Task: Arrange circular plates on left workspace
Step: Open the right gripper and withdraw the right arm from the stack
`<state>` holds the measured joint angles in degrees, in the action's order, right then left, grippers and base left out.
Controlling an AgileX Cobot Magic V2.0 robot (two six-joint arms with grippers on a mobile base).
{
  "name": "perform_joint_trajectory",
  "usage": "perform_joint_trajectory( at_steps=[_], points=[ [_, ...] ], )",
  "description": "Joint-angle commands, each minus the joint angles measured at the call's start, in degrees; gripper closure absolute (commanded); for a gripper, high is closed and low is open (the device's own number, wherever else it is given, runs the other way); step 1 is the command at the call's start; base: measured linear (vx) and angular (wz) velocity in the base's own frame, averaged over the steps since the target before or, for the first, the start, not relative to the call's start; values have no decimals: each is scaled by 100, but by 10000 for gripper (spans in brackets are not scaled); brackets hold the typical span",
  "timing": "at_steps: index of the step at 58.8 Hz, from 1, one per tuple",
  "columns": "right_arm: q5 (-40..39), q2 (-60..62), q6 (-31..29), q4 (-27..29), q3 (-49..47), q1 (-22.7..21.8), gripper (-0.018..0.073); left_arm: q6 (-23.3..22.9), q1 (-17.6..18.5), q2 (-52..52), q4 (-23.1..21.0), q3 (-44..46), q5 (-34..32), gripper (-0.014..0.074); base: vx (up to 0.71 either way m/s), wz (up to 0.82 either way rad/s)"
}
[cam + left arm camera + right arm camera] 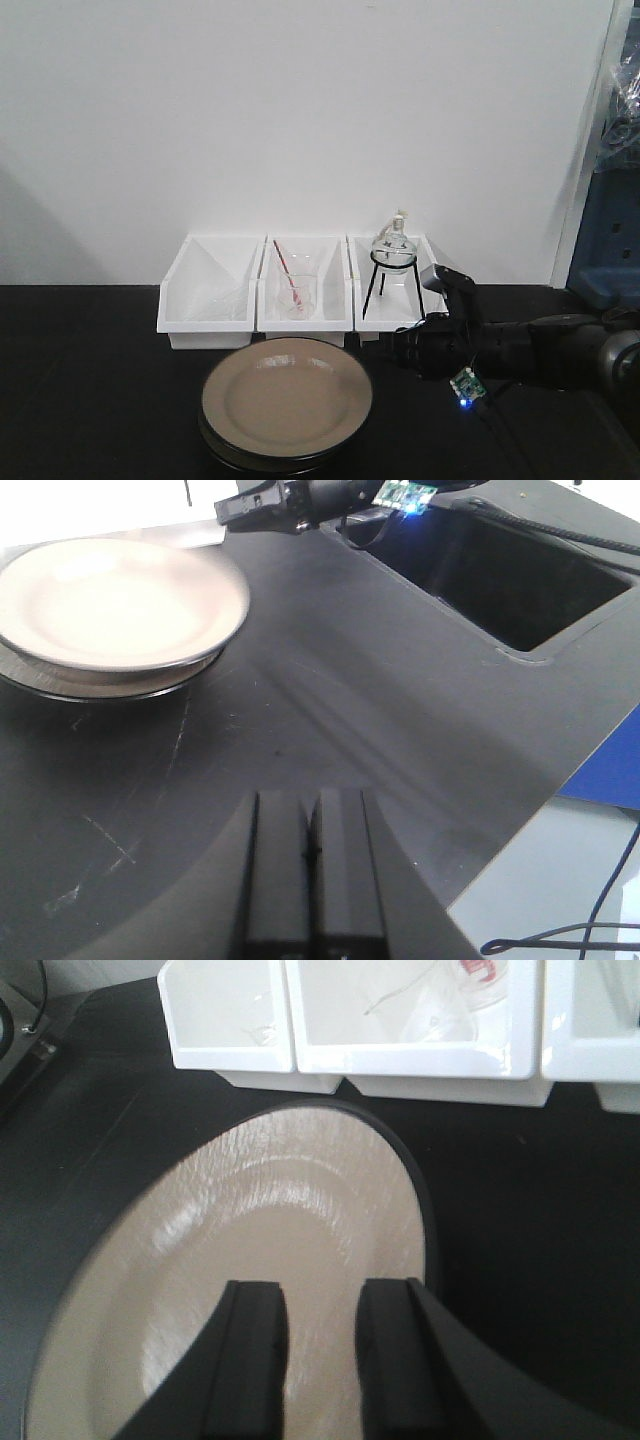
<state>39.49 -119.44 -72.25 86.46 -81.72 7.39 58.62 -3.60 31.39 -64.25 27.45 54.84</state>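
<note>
Two circular plates sit stacked on the black bench top (pixel 80 380), in front of the white bins. The top plate (pixel 287 400) is glossy tan with a dark rim; the lower plate (pixel 100 687) shows only as an edge beneath it. My right gripper (pixel 320 1295) is open, both fingers hovering just beyond the top plate's right rim, with nothing between them. In the front view the right gripper (pixel 378 346) reaches in from the right. My left gripper (pixel 315 825) is shut and empty, low over bare bench, well away from the stacked plates (pixel 110 600).
Three white bins (pixel 210 290) line the wall behind the plates; the middle bin holds a glass beaker (pixel 297 290), and the right one a round flask on a tripod (pixel 392 250). A recessed sink basin (pixel 510 580) lies right of the plates. The bench edge (pixel 520 830) drops off near my left gripper.
</note>
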Motion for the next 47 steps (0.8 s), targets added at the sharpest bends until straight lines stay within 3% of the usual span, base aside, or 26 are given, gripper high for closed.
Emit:
perform_joint_trajectory(
  at_steps=[1,9,19,24,34,41,47],
  points=[
    [259,251,-1,397,-182,42,353,-39,6,23,-370,136,-105,597,0,0],
    [238,314,-6,423,-182,1,351,-39,6,23,-364,136,-106,597,0,0],
    [237,771,44,-217,-182,-236,353,-39,6,23,-140,136,-266,597,0,0],
    [225,1161,339,-979,-182,-386,385,-99,6,23,150,136,-488,597,0,0],
    [236,2124,1558,-3085,-177,-648,575,-1190,6,36,1155,136,-1395,597,0,0],
    [262,2826,2678,-4647,-103,-648,563,-2051,6,104,2069,136,-1793,597,0,0],
    [125,3503,3160,-5228,230,-648,563,-2706,6,226,2776,136,-1785,597,0,0]
  ],
)
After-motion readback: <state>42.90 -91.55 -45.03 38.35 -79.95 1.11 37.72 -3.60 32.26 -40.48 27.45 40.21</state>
